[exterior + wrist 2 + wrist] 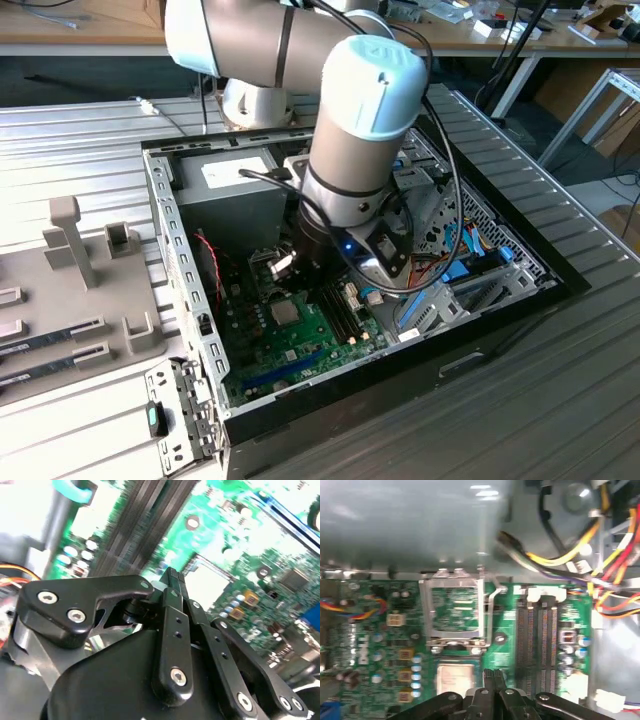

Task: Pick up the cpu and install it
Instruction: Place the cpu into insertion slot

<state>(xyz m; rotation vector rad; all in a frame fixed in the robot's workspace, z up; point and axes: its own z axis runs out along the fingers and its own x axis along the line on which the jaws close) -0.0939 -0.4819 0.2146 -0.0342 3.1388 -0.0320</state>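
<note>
The cpu (285,313) is a small grey-silver square lying flat in its socket on the green motherboard (300,345) inside the open computer case. In the first wrist view the cpu (455,677) lies just below the raised metal load plate (452,612). My gripper (491,676) hangs low over the board, shut with nothing between its black fingers, its tips beside the edge of the cpu that faces the memory slots. The second wrist view has the gripper (172,577) pointing at the board next to the bright square cpu (210,582).
A grey power-supply box (225,185) stands at the case's far end. Dark memory slots (540,635) run beside the socket. Bundles of coloured cables (600,565) hang close by. The case's metal wall (185,290) borders the board. A grey fixture tray (70,290) lies outside the case.
</note>
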